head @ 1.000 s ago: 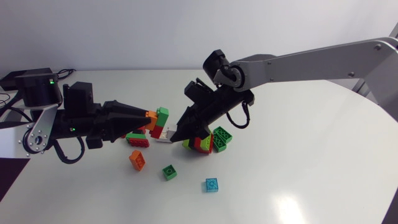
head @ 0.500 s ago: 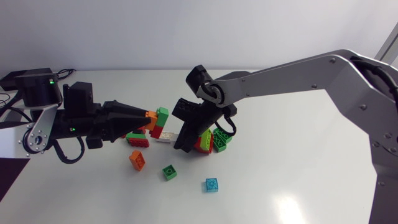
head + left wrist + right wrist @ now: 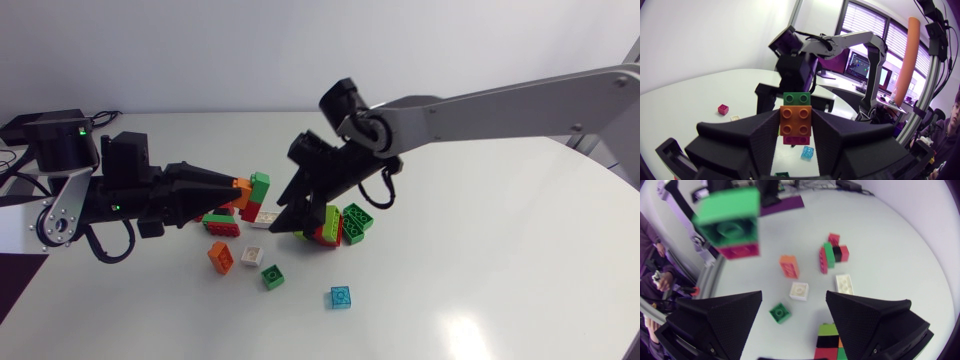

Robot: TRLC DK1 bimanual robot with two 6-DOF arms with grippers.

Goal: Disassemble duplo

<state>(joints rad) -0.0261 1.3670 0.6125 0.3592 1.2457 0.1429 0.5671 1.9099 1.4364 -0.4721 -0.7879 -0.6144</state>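
L gripper (image 3: 796,119) is clamped on a 3-brick stack (image 3: 796,131), fingers pressing it from both sides. Stack: green on top, orange mid, red/magenta at the bottom. It's held above the table (image 3: 480,280), left of centre in head view, w/ the L arm coming in low and near level.

R gripper (image 3: 794,294) has its fingers spread wide, nothing btwn them. It hangs just opposite the stack, tips angled down at the table, close to the stack but not touching it. In R wrist view the stack shows ahead of and to one side of the gripper.

On the table below the R gripper's gap lies a small white brick (image 3: 799,291), w/ a long white brick (image 3: 845,283) just beside it. A clump (image 3: 340,225) of green, red and black bricks sits by the R gripper's far side, next to its fingers. Can't tell if they touch.

Under the L gripper lies a red-green piece (image 3: 222,224), several bricks joined. Near it, toward the front edge: orange brick (image 3: 221,257), then small green brick (image 3: 272,276), both loose and apart. Blue brick (image 3: 341,297) lies furthest out, alone, well clear of both grippers.
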